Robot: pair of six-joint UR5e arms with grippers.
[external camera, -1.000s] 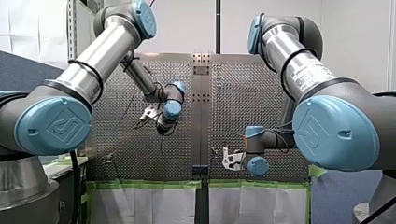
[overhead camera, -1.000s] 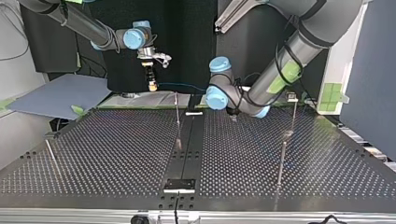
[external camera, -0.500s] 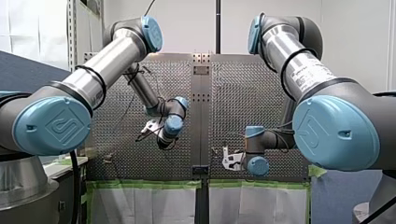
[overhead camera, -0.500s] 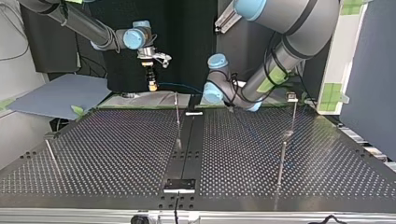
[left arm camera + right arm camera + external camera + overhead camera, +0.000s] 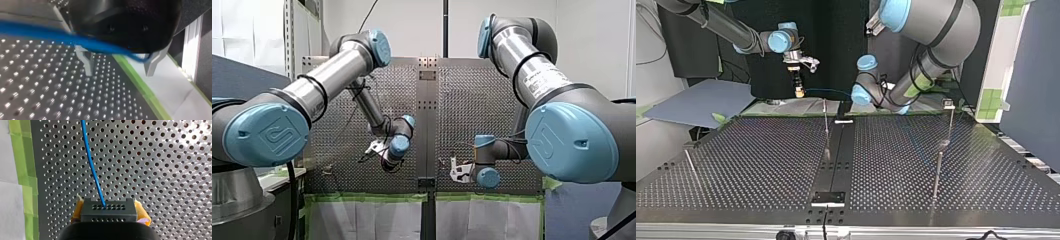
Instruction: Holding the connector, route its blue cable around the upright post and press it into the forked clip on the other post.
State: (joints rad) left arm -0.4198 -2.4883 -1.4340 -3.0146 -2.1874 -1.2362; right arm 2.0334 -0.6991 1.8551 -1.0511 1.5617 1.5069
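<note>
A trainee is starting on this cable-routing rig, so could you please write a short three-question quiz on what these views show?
1. True or false: my right pincer grips the black connector between yellow pads.
2. My left pincer is: A open; B shut on a post; C out of view.
3. What colour is the tape along the edge of the perforated table?

Key: 1 true; 2 A; 3 green.
</note>
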